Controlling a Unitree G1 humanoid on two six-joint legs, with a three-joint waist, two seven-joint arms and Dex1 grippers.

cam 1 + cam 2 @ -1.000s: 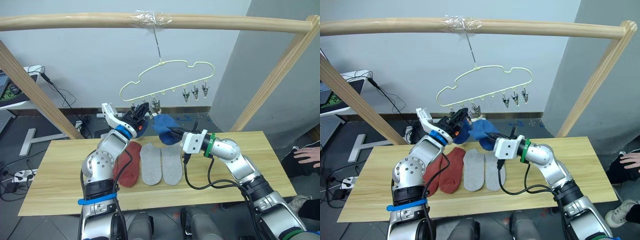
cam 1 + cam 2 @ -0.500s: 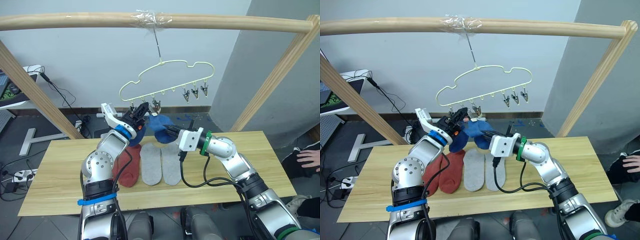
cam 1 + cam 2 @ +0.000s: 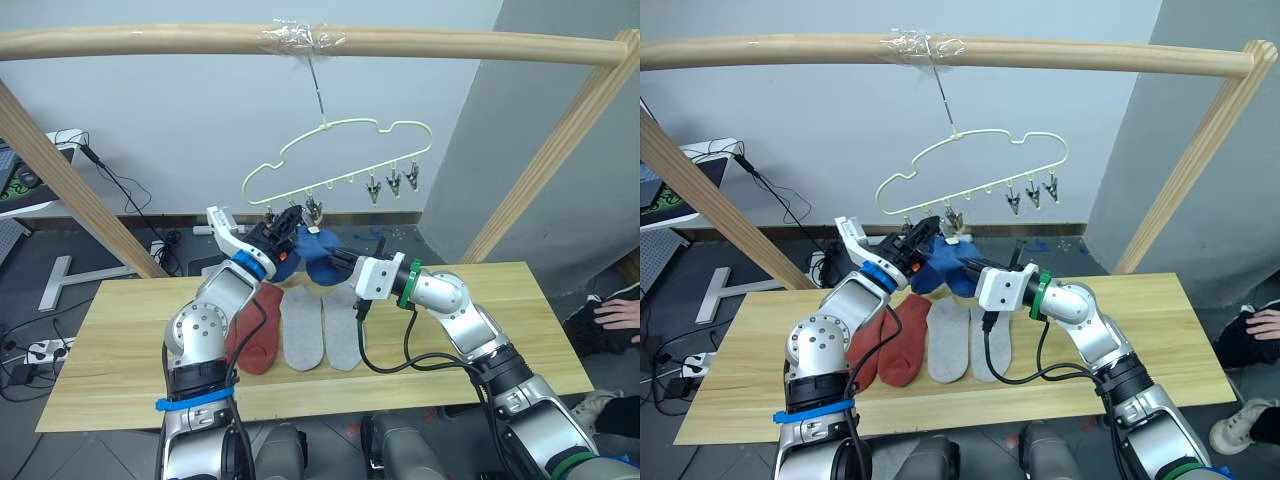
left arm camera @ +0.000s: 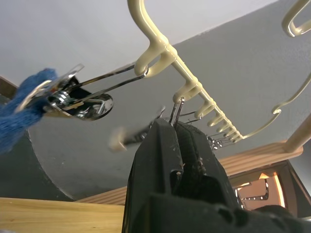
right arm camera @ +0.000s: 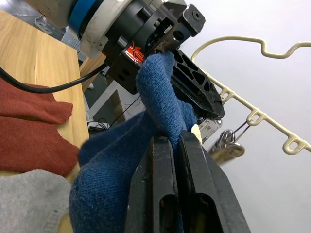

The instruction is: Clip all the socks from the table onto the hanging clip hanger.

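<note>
Behind everything is a plain pale wall, with a big round wooden pole frame [image 3: 300,40] spanning the scene and a long table of light yellowish wood planks [image 3: 110,330] underneath. On the table lie two rust-red knit ankle socks [image 3: 260,335] and two light grey ones [image 3: 322,328], side by side, just flat floppy fabric.

Hanging from the pole is the thin pale-yellow wire clip hanger [image 3: 340,150] with its row of small dark metal clips [image 3: 392,182]. It hangs free on one hook, so I'd guess it swings at any push.

The right gripper [image 5: 170,141] has its black fingers pinched tight on the dark blue knit sock [image 5: 160,97], held up just below the hanger. Soft and light stuff, bunches easily, so gripping near the cuff edge and feeding a thin bit into the jaws seems best.

The left gripper [image 4: 176,128] is squeezed closed around one clip's handles [image 4: 174,109], presumably to spring it open. Small and slick metal, easy to slip off.
</note>
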